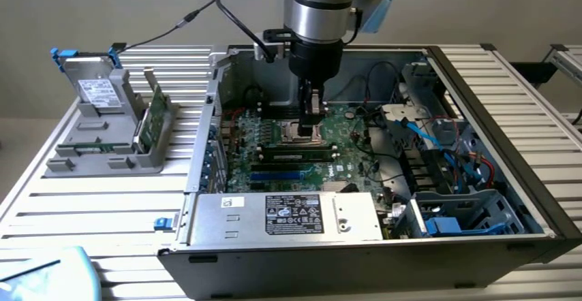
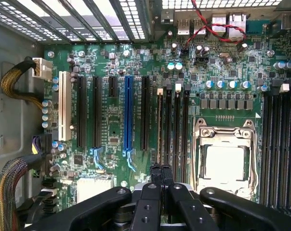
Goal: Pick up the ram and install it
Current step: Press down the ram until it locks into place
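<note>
One ram [image 1: 157, 112] on edge in grey holder [image 1: 109, 158], left of frame | hand [image 1: 313, 125] closed, empty, over motherboard [image 1: 350, 144] at centre, well apart | judgement: grip the stick squarely on its long edges.

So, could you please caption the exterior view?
Shut claw lowered into the open computer case, above the motherboard.

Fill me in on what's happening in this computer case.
The robot arm's end effector is down inside the open computer case, shut and empty, just above the motherboard beside the CPU socket. A ram stick sits in a slot on the board. Another green stick stands in the grey holder outside the case.
</note>
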Robot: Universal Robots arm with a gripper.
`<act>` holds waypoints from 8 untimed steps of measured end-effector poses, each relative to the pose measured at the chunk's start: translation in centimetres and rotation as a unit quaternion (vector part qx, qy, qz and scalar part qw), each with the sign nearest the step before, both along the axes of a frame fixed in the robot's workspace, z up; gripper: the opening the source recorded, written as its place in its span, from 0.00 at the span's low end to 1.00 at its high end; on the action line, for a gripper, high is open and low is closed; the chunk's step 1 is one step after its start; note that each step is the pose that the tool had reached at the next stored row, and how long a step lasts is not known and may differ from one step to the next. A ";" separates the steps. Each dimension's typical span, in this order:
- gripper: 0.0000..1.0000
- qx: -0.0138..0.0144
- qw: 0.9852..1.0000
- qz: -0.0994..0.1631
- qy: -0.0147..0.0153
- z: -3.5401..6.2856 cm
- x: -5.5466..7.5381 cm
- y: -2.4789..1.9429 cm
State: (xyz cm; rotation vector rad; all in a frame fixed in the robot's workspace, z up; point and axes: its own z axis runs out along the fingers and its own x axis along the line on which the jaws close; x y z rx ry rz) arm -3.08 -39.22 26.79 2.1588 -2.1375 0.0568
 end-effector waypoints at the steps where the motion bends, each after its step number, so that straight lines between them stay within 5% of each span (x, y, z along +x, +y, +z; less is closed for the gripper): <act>1: 0.11 0.000 1.000 0.000 0.000 0.00 0.0 0.00; 8: 0.11 0.000 1.000 0.000 0.000 0.00 0.0 0.00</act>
